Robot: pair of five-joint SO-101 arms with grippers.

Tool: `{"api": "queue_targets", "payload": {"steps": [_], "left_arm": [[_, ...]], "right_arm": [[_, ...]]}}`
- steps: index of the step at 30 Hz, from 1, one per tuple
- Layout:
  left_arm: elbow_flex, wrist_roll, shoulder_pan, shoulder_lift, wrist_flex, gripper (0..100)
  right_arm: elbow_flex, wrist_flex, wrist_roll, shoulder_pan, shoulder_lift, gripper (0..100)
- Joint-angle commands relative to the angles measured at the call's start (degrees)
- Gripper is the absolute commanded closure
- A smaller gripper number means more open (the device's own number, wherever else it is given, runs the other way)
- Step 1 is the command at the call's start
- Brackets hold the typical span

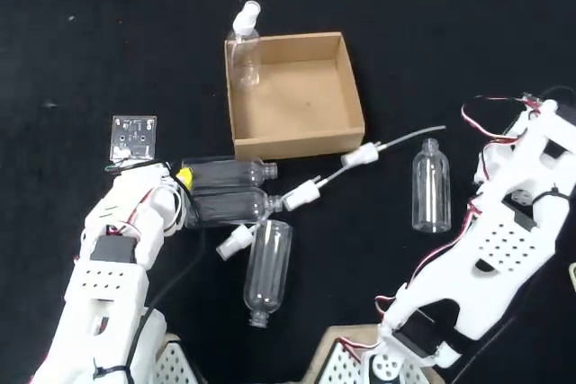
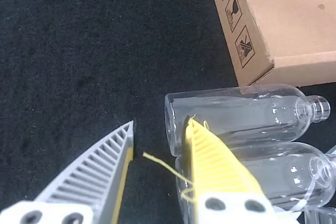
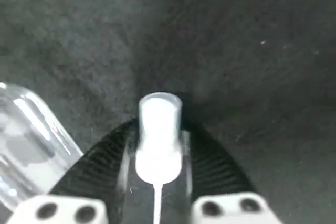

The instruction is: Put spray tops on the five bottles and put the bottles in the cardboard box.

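The cardboard box (image 1: 346, 87) (image 2: 252, 40) stands at the table's middle back. One clear bottle with a white spray top (image 1: 244, 42) stands in its back left corner. Two topless bottles (image 1: 229, 171) (image 1: 229, 207) lie side by side in front of the box. My left gripper (image 1: 180, 184) (image 2: 160, 124) is open at their bases, and its yellow finger (image 2: 210, 166) lies over them. Another bottle (image 1: 267, 267) lies nearer, beside a loose spray top (image 1: 236, 242). A further bottle (image 1: 431, 186) (image 3: 26, 129) lies at the right. My right gripper (image 3: 159, 129) is shut on a white spray top (image 3: 159, 111).
Two more spray tops with long tubes (image 1: 301, 193) (image 1: 362, 156) lie in front of the box. A small grey card (image 1: 133, 137) sits on the left arm's wrist. The right arm (image 1: 513, 231) stretches along the table's right side. Black cloth covers the table.
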Motion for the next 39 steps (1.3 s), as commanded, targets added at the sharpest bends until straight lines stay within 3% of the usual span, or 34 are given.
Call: {"api": "queue_targets", "payload": {"steps": [1, 8, 11, 18, 23, 27, 30, 36, 39], "left_arm": [[-1.1, -0.5, 0.5, -1.0, -1.2, 84], [-1.9, -0.5, 0.6, -1.1, 0.4, 84], [-8.1, -2.5, 0.3, -1.1, 8.8, 84], [-24.3, -20.8, 0.8, -0.4, 33.6, 84], [-25.7, -35.9, 6.8, -0.3, 43.2, 84], [-25.9, -42.2, 12.1, -0.3, 47.6, 73], [-26.7, -38.6, 15.4, -0.3, 47.9, 72], [-31.9, -13.5, 25.5, -0.1, 47.6, 72], [-30.2, -13.5, 32.2, 3.4, 48.0, 70]], "right_arm": [[-6.1, 5.0, 2.7, 0.2, -4.8, 98.8], [-13.8, 12.0, 1.4, -4.0, -21.6, 98.8], [-13.7, 11.9, -2.1, -7.0, -31.2, 98.8], [-12.1, 11.9, -8.1, -18.4, -46.7, 98.8], [-7.2, 11.9, -8.9, -23.6, -49.8, 98.8], [-4.5, 11.9, -8.8, -23.8, -50.2, 98.8], [-3.7, 11.9, -8.4, -23.8, -50.2, 98.8], [-4.3, 11.9, -8.4, -22.9, -50.2, 98.8], [-3.7, 11.9, -8.3, -21.9, -50.2, 98.8]]}}
